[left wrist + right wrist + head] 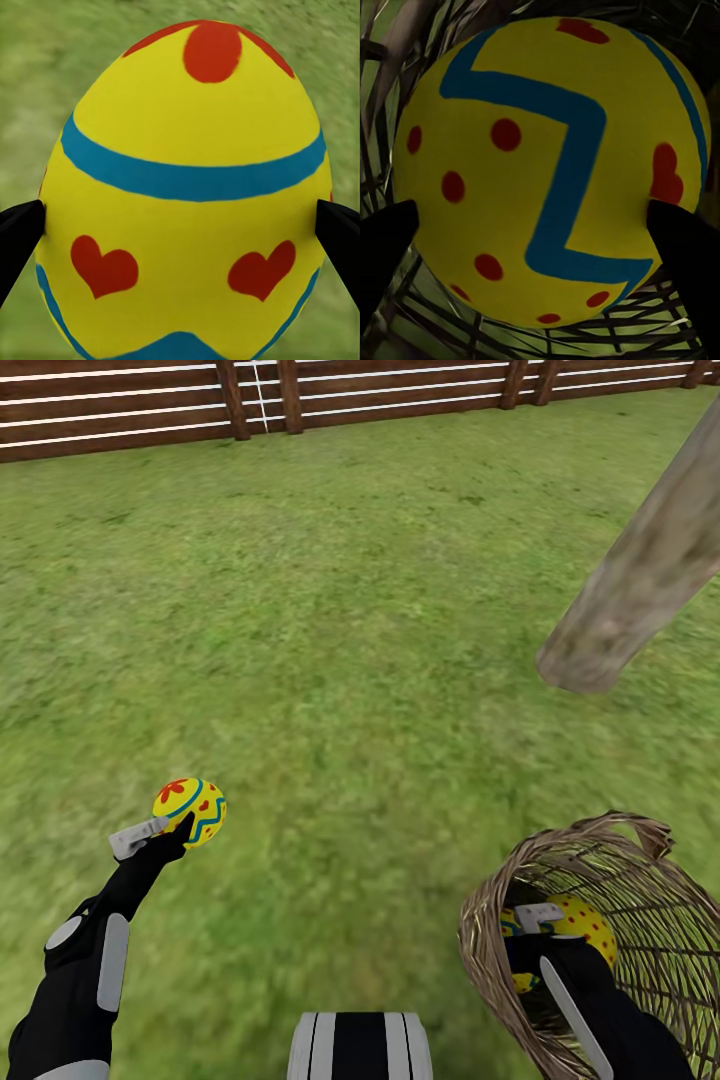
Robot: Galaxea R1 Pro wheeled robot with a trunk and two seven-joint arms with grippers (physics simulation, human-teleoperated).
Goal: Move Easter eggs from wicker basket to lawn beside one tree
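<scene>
Wicker basket (620, 930) tipped on the lawn (330, 620), one egg out, the right arm reaching inside.
Inside the basket, the right gripper (540, 232) is clamped on a dotted egg (547, 165); left of the basket, the left gripper (165, 835) clasps a heart-painted egg (190, 810); beyond the basket stands the tree trunk (640, 580), then the fence (300, 395).

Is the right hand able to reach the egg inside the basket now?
Probably yes: the right hand is already inside the tilted wicker basket, its fingers on both sides of the egg; nothing blocks it.
</scene>
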